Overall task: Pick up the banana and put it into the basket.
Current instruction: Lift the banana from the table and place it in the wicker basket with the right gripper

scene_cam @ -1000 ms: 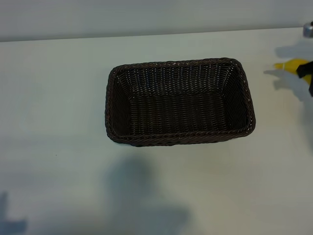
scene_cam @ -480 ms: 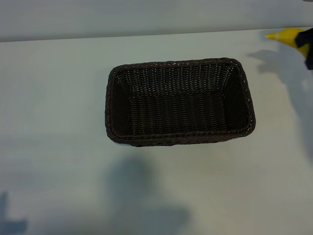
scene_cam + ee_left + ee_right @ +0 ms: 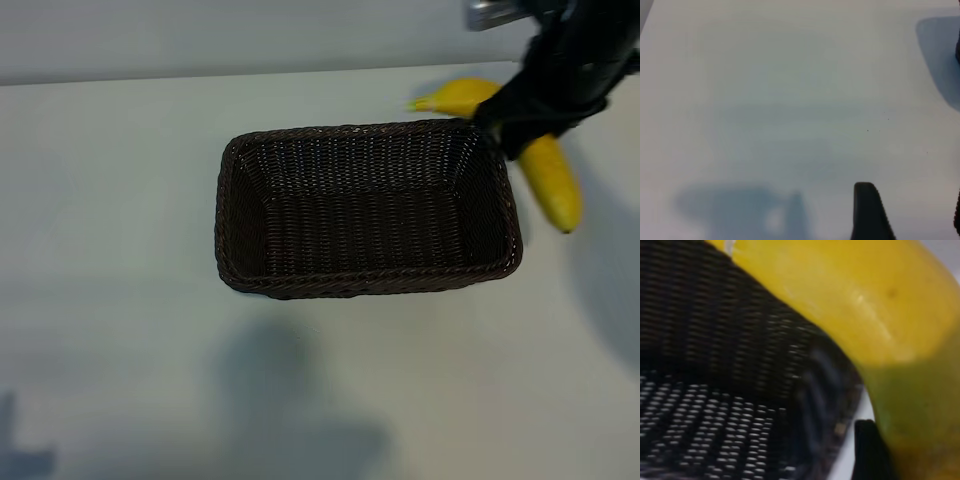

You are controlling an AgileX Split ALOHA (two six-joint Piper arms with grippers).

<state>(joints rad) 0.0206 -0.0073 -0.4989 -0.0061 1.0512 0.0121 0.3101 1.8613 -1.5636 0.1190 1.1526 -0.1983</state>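
The dark brown woven basket [image 3: 240,275] stands in the middle of the white table, nothing inside it. Above its far right corner hangs the yellow banana [image 3: 552,178], and my right gripper [image 3: 516,124] is shut across its middle. One end of the banana sticks out past the basket's far rim, the other past its right side. In the right wrist view the banana [image 3: 850,305] fills the picture over the basket's weave [image 3: 715,390], with one dark finger [image 3: 867,450] against it. My left gripper [image 3: 912,202] is open over bare table, out of the exterior view.
White table [image 3: 110,200] lies all around the basket. Arm shadows fall on the near part of the table [image 3: 290,400].
My right gripper has carried the banana in from the table's far right edge, leftward to the basket's far right corner. The basket has not moved.
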